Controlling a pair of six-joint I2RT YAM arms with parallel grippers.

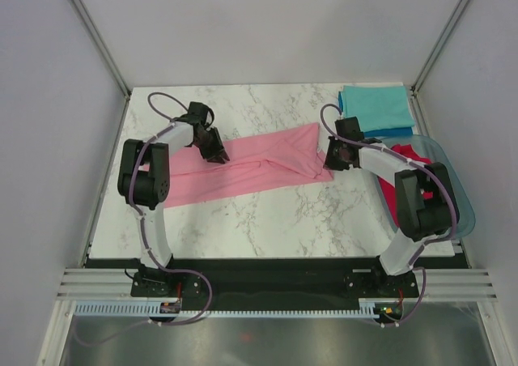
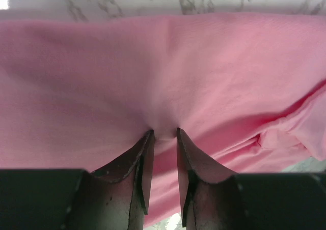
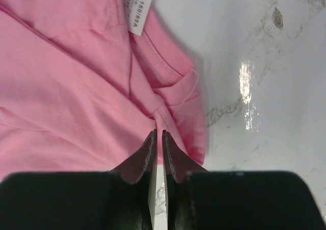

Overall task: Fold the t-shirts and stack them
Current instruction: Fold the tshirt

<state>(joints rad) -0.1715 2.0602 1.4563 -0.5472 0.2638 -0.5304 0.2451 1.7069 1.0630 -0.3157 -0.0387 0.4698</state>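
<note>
A light pink t-shirt [image 1: 267, 162] lies stretched in a long band across the marble table [image 1: 267, 220]. My left gripper [image 1: 217, 157] is at the middle of its width, left of centre, fingertips [image 2: 147, 138] pressed into the cloth [image 2: 178, 62], which puckers up between them. My right gripper [image 1: 330, 165] is at the shirt's right end, jaws nearly together on a gathered fold [image 3: 168, 108] beside the collar. A white tag [image 3: 137, 11] shows on the pink cloth [image 3: 61, 87]. A teal t-shirt [image 1: 372, 100] lies folded on a blue one [image 1: 392, 131] at the back right. A red t-shirt [image 1: 409, 154] sits in the tub.
The clear bluish plastic tub [image 1: 453, 188] stands at the table's right edge, next to my right arm. White walls with metal posts close in the table at the back and both sides.
</note>
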